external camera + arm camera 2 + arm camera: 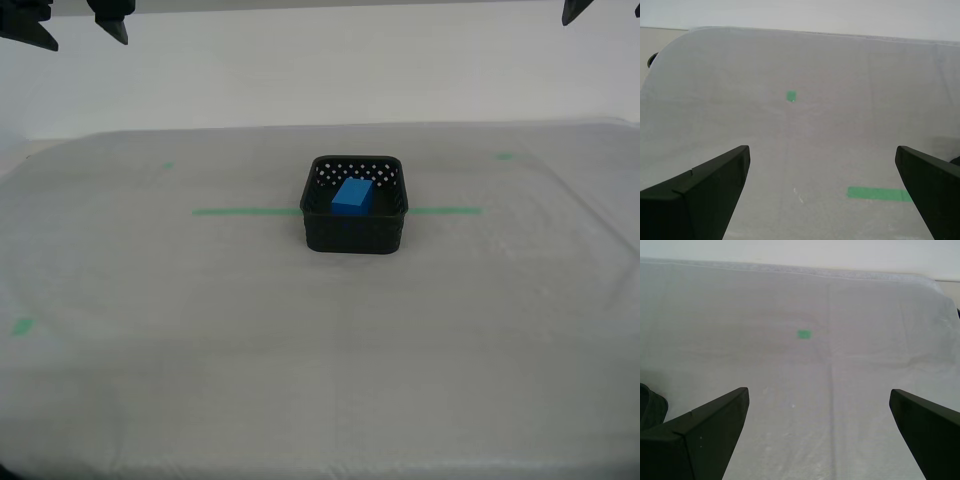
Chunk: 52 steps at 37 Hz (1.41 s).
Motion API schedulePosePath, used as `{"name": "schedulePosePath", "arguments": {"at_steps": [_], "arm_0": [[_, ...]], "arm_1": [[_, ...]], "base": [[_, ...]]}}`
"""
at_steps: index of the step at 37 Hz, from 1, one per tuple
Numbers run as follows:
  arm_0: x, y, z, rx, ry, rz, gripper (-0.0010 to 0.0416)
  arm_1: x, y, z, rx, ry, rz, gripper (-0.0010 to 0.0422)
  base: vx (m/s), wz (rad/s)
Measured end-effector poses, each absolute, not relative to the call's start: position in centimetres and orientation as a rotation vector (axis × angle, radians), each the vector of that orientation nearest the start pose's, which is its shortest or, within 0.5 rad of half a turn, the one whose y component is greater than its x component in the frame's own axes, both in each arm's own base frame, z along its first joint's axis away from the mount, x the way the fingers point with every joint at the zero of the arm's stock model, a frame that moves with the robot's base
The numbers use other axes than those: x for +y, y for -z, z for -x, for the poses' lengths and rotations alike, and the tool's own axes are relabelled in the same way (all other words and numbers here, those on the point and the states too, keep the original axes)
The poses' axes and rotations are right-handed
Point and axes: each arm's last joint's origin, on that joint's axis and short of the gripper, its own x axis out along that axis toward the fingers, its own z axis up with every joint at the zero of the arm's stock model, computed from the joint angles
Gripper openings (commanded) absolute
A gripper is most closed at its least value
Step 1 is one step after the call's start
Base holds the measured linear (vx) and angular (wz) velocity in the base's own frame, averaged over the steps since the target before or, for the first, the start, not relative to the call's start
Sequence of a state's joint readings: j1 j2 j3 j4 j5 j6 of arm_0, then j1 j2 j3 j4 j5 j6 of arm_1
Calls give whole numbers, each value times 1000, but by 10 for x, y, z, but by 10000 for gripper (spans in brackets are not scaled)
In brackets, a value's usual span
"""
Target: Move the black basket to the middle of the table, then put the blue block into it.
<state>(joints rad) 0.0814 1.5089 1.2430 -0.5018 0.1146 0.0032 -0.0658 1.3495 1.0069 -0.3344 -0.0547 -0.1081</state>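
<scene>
The black basket (355, 205) serves as the reference landmark. It stands on the table (150, 380), astride the long green tape line (245, 211), which emerges from both sides of the basket in the exterior view. The blue block (353, 195) lies inside the basket, on its floor, tilted slightly relative to the walls. Judged from this layout, both steps of the task appear complete.

Dark gripper parts show only along the upper edge of the exterior view, well above and apart from the basket; that view does not establish which arm is which.

My second gripper (822, 192) stands with its jaws spread wide and nothing between them. Only cloth, a small green tape mark (791, 95) and one end of a tape strip (879, 193) lie beneath it.

My first gripper (819, 432) is likewise spread wide and empty. A dark rounded edge, probably the basket's corner (651, 410), is visible beside one finger (700, 440).

Residual risks:
- A descending or sweeping arm can strike the basket wall and push the basket away from the tape line.
- Such contact can tip the low-walled basket and spill the block.
- The loose cloth can drag under a finger and shift the basket with it.
</scene>
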Motion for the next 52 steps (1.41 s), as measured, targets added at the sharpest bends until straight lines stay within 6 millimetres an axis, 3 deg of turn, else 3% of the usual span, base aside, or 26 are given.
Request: {"name": "schedulePosePath", "arguments": {"at_steps": [52], "arm_0": [[23, -294, -324, 764, 33, 72, 394]], "arm_1": [[-17, -275, -288, 675, -26, 63, 400]], "base": [[0, 0]]}}
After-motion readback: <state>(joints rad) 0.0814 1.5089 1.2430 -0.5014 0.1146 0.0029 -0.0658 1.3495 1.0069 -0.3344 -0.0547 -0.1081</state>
